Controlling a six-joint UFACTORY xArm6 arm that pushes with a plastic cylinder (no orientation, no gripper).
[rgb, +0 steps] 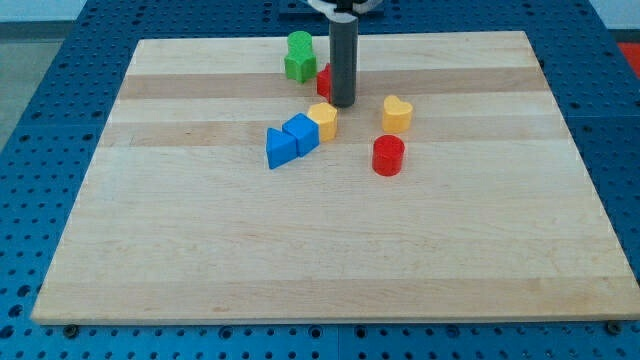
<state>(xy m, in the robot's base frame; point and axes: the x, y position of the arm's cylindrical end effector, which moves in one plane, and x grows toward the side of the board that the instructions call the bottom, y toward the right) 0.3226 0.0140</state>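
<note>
Item inspected: one straight rod, upper centre of the frame. Colour is dark grey to near black, with a smooth cylindrical surface and even width along its visible length. My tip (343, 104) ends in a flat, blunt cut. At the top edge of the frame the rod enters a white, rounded mount, partly cropped. No cables, screws or markings can be made out.

Wooden board (330, 250) on a blue pegboard. My tip (343, 103) is set just behind the yellow block (323, 120) — a red block (325, 80) is partly hidden behind the rod. Blue cube (301, 133) and blue triangle (281, 148) adjoin; green block (298, 56), yellow heart (397, 114), red cylinder (388, 155) are spread around.
</note>
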